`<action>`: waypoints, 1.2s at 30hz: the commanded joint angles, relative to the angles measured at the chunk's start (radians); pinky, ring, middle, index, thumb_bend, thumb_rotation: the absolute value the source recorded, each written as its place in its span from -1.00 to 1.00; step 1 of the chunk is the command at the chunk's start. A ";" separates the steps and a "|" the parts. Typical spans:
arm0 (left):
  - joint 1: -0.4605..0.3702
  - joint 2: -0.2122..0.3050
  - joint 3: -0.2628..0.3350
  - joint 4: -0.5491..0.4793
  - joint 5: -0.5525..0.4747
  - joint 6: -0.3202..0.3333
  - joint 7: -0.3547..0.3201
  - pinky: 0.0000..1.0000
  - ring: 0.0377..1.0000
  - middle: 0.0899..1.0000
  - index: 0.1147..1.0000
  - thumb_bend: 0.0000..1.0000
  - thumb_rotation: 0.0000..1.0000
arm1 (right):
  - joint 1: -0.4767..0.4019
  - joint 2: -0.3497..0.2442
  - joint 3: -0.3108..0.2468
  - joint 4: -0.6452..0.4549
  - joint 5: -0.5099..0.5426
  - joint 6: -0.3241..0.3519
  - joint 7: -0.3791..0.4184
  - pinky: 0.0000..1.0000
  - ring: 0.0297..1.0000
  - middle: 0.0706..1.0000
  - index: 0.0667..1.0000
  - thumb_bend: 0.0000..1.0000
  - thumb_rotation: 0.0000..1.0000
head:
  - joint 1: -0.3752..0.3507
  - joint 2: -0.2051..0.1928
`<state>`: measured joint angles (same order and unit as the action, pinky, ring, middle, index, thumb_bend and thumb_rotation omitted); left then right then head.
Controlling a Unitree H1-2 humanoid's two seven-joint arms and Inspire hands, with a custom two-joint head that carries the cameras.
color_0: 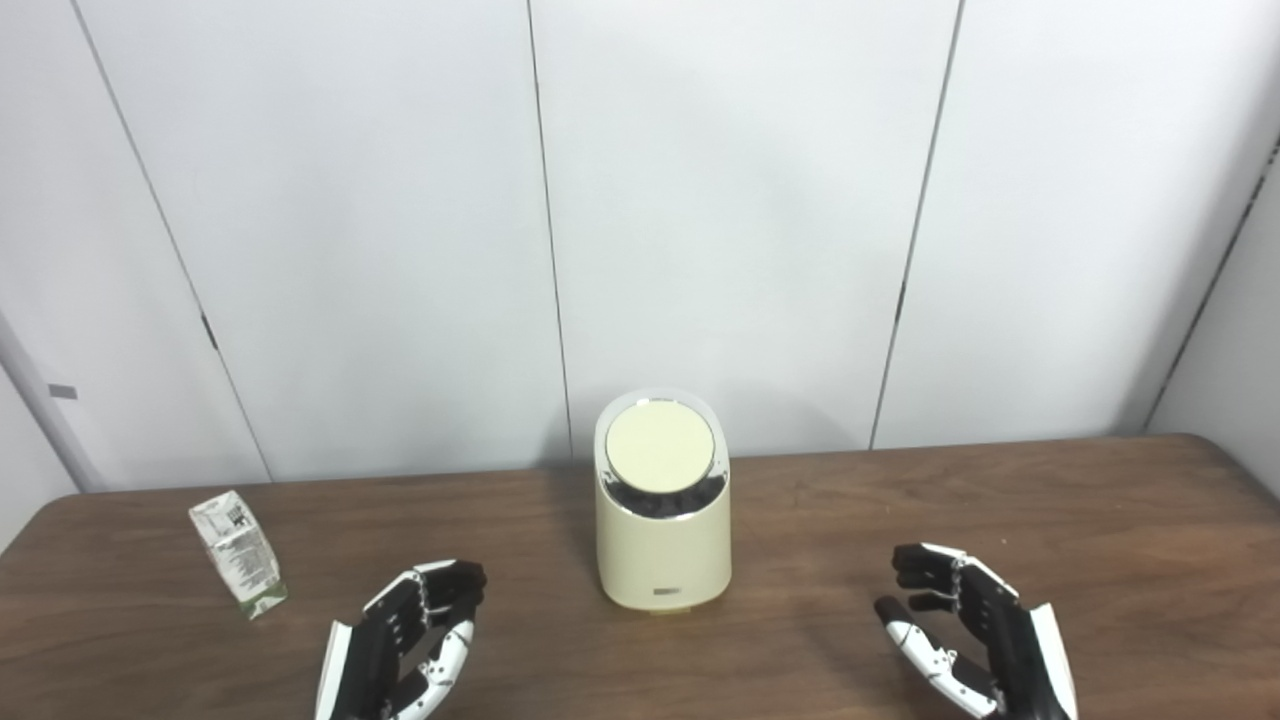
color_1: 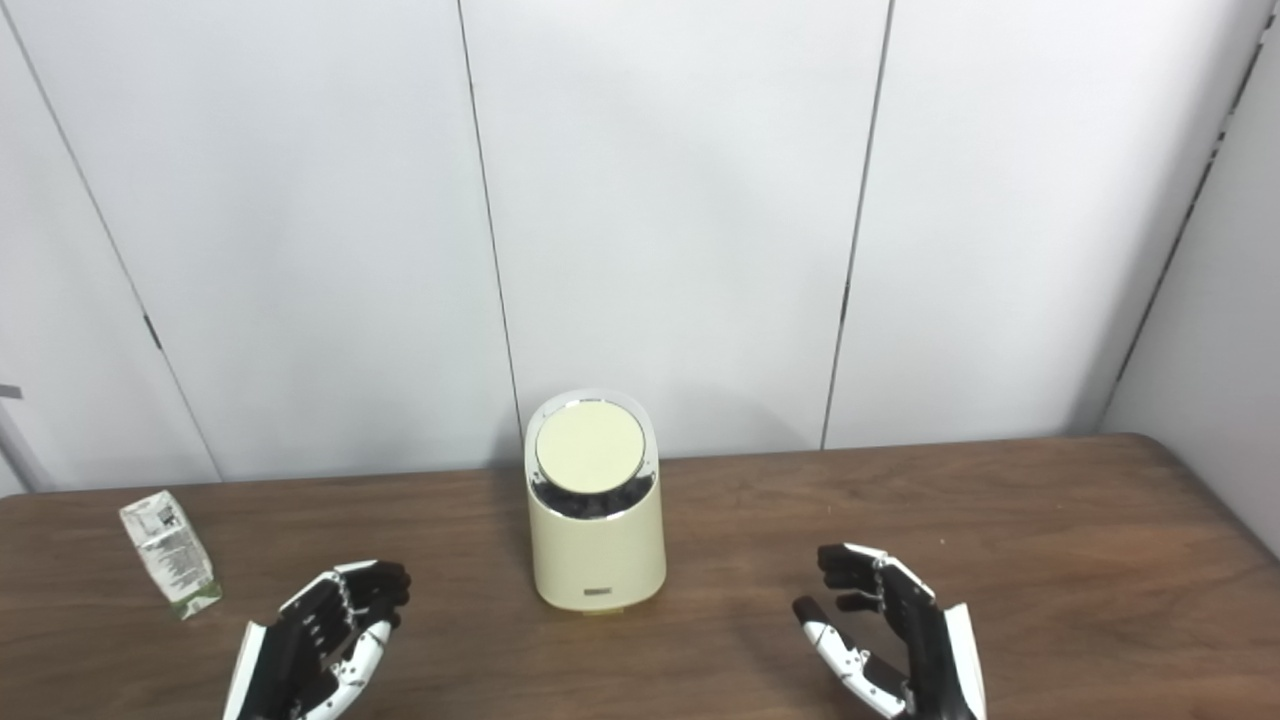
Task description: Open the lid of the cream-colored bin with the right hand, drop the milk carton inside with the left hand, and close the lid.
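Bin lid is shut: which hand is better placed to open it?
Right. The right hand is open and empty right of the bin; the left hand sits nearer the carton, its own pickup.

Cream bin [color_0: 662, 545], green-and-white printed carton [color_0: 240, 553], brown woodgrain table [color_0: 1100, 530].

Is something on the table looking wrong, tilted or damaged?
Only the milk carton on the left: it leans instead of standing straight and looks somewhat crumpled. The cream-colored bin stands upright, lid closed. Nothing is spilled.
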<state>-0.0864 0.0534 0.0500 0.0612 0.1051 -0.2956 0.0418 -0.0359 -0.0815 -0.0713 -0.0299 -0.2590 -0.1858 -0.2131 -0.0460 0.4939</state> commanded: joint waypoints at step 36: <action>-0.014 -0.009 -0.005 0.033 0.029 -0.033 0.029 0.16 0.27 0.25 0.22 -0.62 -0.60 | -0.181 -0.043 -0.010 -0.277 0.122 0.227 0.123 0.46 0.57 0.56 0.53 0.08 0.25 | 0.009 -0.018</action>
<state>-0.0960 0.0487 0.0495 0.0705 0.1259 -0.2973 0.0544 -0.1730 -0.1079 -0.0847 -0.2705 -0.1460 0.0235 -0.1102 -0.0369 0.4755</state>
